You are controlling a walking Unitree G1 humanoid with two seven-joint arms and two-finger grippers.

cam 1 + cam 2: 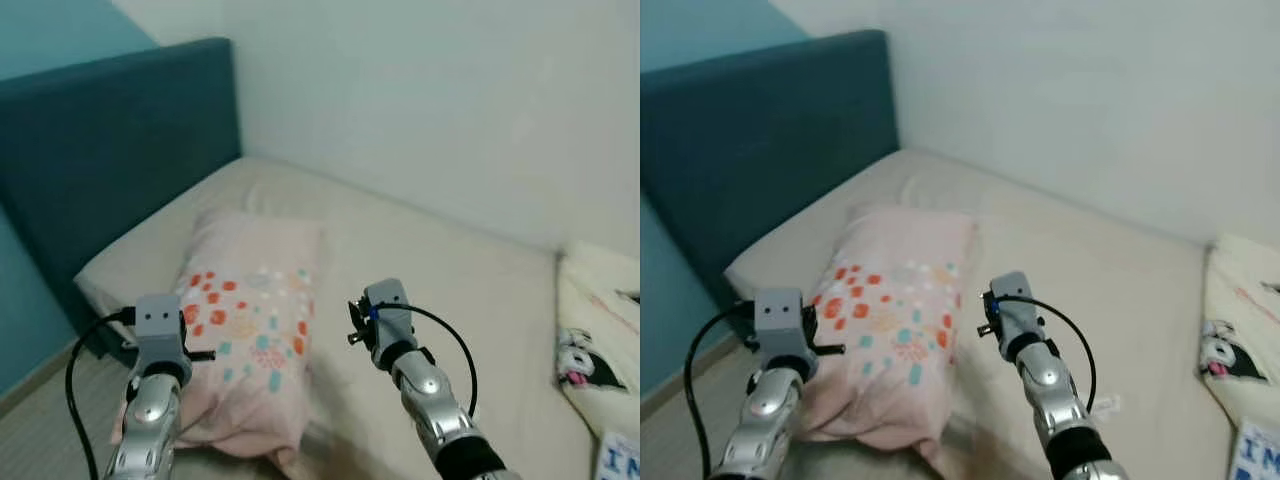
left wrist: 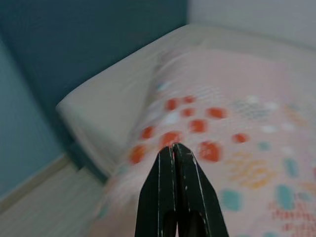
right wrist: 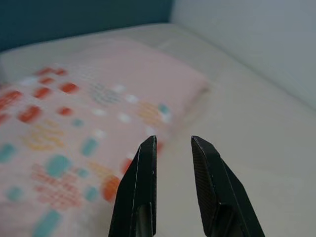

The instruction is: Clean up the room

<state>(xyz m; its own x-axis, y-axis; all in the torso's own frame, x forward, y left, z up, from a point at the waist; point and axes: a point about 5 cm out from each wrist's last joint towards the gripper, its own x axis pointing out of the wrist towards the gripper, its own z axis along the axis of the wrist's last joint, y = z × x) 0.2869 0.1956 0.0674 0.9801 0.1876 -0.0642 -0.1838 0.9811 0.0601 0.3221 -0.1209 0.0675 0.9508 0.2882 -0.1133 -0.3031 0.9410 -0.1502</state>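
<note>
Pink pillow [image 1: 255, 335] is lying askew on the bed [image 1: 440, 290], hanging over its near edge. Left gripper [image 2: 176, 150] is hovering pinched closed and empty; right gripper [image 3: 173, 148] is hovering slightly parted, empty. Straightening looks pending; next, grasp a corner.

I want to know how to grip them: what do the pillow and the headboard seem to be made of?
The pillow looks like soft printed cotton, pale pink with red and teal marks; it sags and creases, so it likely crumples when gripped. The headboard looks padded, covered in matte dark teal fabric; no shine shows. Both are guesses.
</note>
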